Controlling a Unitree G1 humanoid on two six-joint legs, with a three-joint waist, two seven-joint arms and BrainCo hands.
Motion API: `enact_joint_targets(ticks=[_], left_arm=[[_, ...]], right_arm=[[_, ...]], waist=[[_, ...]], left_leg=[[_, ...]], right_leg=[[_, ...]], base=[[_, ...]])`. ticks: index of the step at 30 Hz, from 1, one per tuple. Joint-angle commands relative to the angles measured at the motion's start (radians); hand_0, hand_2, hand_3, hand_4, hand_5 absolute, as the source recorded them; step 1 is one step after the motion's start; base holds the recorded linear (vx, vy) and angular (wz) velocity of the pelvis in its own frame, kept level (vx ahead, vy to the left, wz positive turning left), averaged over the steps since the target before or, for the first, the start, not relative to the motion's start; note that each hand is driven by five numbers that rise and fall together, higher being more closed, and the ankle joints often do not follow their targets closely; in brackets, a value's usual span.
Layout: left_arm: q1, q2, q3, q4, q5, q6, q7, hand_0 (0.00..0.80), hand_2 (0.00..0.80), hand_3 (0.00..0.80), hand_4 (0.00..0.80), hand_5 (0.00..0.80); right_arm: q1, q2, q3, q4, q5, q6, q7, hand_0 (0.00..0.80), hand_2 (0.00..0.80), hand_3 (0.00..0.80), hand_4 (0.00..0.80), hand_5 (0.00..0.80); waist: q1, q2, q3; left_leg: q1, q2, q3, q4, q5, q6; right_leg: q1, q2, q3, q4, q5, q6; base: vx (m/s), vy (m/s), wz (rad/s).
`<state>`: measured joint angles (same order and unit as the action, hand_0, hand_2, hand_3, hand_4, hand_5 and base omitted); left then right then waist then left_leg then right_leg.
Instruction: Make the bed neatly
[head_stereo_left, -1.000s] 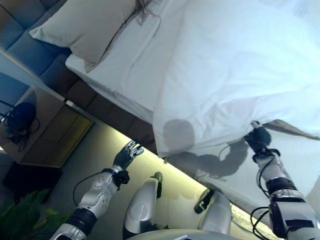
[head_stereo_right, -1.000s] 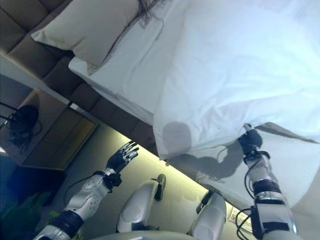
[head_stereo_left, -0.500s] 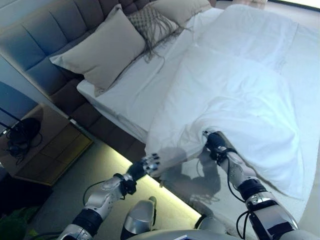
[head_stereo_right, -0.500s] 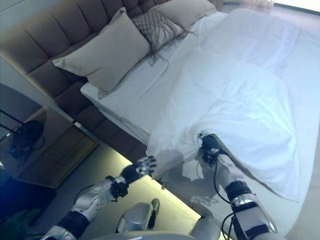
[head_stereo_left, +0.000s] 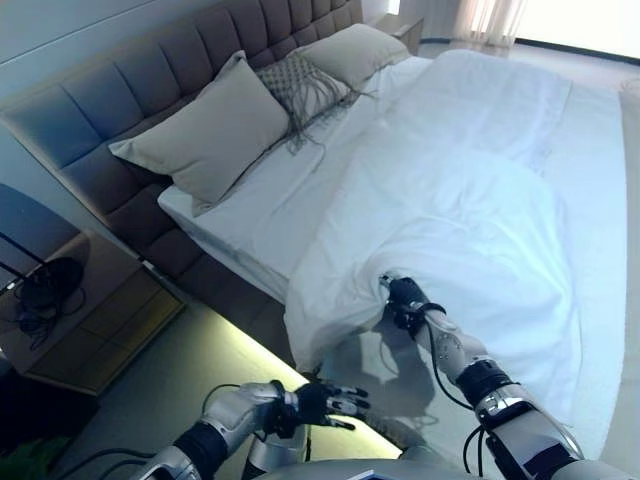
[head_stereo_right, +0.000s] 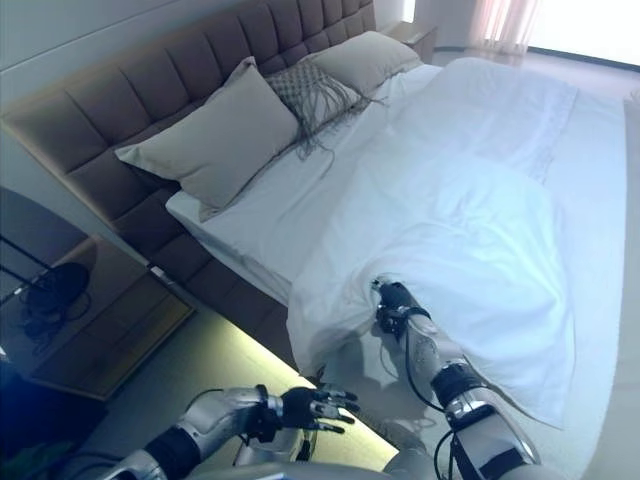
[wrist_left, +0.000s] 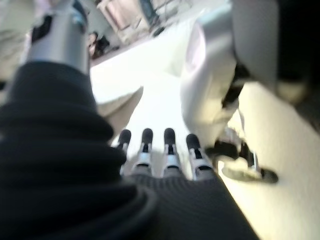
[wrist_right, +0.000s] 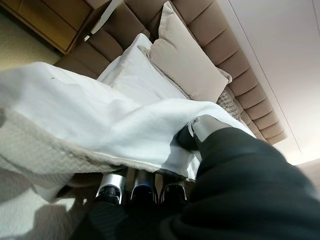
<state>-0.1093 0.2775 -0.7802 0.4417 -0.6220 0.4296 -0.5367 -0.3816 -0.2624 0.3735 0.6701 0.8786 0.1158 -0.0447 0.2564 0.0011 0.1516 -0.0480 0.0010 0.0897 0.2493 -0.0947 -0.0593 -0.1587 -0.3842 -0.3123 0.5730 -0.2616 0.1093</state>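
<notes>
1. The fingers (wrist_right: 142, 189) of my right hand (head_stereo_left: 404, 297) curl round the hem of the white duvet (head_stereo_left: 480, 190), thumb pinching the cloth from the other side, so the hand is closed on it at the near side edge of the bed (head_stereo_left: 215, 262).
2. My left hand (head_stereo_left: 318, 400) hangs over the floor (head_stereo_left: 170, 375) beside the bed, fingers (wrist_left: 169, 145) straight and spread, holding nothing, just clear of the duvet's hanging corner.
3. The strip of floor between the bed's near edge and the nightstand (head_stereo_left: 90, 320) is open, with a lit band running along the bed base.
4. The duvet covers most of the mattress, rumpled and bunched where I hold it, its near corner drooping over the side edge; smoother toward the far side.
5. Toward the headboard (head_stereo_left: 150, 75) a band of white sheet (head_stereo_left: 250, 195) lies bare.
6. A large beige pillow (head_stereo_left: 205, 130) leans against the headboard at the near corner, a fringed knitted cushion (head_stereo_left: 300, 85) next along, then another beige pillow (head_stereo_left: 355, 50).
7. On the nightstand sits a dark object with cords (head_stereo_left: 45, 290); I cannot tell what it is.
</notes>
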Motion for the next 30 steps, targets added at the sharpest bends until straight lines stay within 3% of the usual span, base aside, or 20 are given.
enact_joint_targets(ticks=[1,4,9,14,17,22,30], left_arm=[[-0.089,-0.031,-0.029,0.012,-0.112,-0.054,0.211,0.000,0.000,0.000,0.000,0.000],[-0.102,-0.063,-0.041,0.023,-0.148,-0.111,0.300,0.000,0.000,0.000,0.000,0.000],[-0.178,-0.112,-0.079,-0.005,-0.220,-0.261,0.482,0.000,0.000,0.000,0.000,0.000],[-0.252,-0.157,-0.059,-0.053,-0.403,-0.386,0.634,0.000,0.000,0.000,0.000,0.000],[-0.291,-0.185,-0.036,-0.072,-0.477,-0.447,0.698,0.000,0.000,0.000,0.000,0.000],[-0.333,-0.217,-0.014,-0.098,-0.497,-0.500,0.753,0.000,0.000,0.000,0.000,0.000],[-0.337,-0.218,0.056,-0.120,-0.400,-0.542,0.834,0.000,0.000,0.000,0.000,0.000]], right_arm=[[-0.134,0.083,-0.004,-0.148,0.056,-0.040,-0.016,0.800,0.800,0.800,0.800,0.800],[-0.142,0.102,-0.005,-0.177,0.081,-0.045,-0.056,0.800,0.800,0.800,0.800,0.800],[-0.182,0.129,0.020,-0.232,0.032,-0.052,-0.073,0.800,0.800,0.800,0.800,0.800],[-0.222,0.134,0.050,-0.293,0.023,-0.035,-0.110,0.800,0.800,0.800,0.800,0.800],[-0.248,0.138,0.056,-0.327,0.011,-0.033,-0.129,0.800,0.800,0.800,0.800,0.800],[-0.274,0.130,0.046,-0.371,0.010,-0.034,-0.143,0.800,0.800,0.800,0.800,0.800],[-0.228,0.148,0.071,-0.439,0.021,-0.026,-0.148,0.800,0.800,0.800,0.800,0.800]], waist=[[-0.007,-0.066,0.040],[-0.014,-0.066,0.053],[-0.029,-0.050,0.098],[-0.041,-0.036,0.148],[-0.046,-0.030,0.166],[-0.051,-0.022,0.179],[-0.058,-0.015,0.171]], left_leg=[[-0.065,0.064,0.033,0.119,-0.003,0.026],[-0.094,0.068,0.027,0.131,0.005,0.030],[-0.178,0.073,0.006,0.138,0.031,0.026],[-0.253,0.075,-0.015,0.121,0.070,0.021],[-0.290,0.087,-0.010,0.106,0.099,0.017],[-0.318,0.078,-0.007,0.068,0.140,0.018],[-0.281,0.065,0.004,0.057,0.143,0.027]], right_leg=[[0.082,-0.099,-0.027,-0.320,0.420,0.145],[0.065,-0.108,-0.045,-0.308,0.427,0.145],[-0.011,-0.096,-0.022,-0.297,0.434,0.144],[-0.085,-0.083,0.002,-0.300,0.442,0.136],[-0.117,-0.082,-0.006,-0.290,0.438,0.129],[-0.130,-0.087,-0.042,-0.275,0.427,0.120],[-0.109,-0.078,-0.035,-0.275,0.424,0.104]], base=[[0.013,-0.075,0.10],[-0.036,-0.048,0.27],[-0.186,-0.016,-0.01],[-0.236,0.006,-0.18],[-0.157,-0.004,-0.10],[-0.093,0.037,0.14],[0.033,0.065,0.04]])
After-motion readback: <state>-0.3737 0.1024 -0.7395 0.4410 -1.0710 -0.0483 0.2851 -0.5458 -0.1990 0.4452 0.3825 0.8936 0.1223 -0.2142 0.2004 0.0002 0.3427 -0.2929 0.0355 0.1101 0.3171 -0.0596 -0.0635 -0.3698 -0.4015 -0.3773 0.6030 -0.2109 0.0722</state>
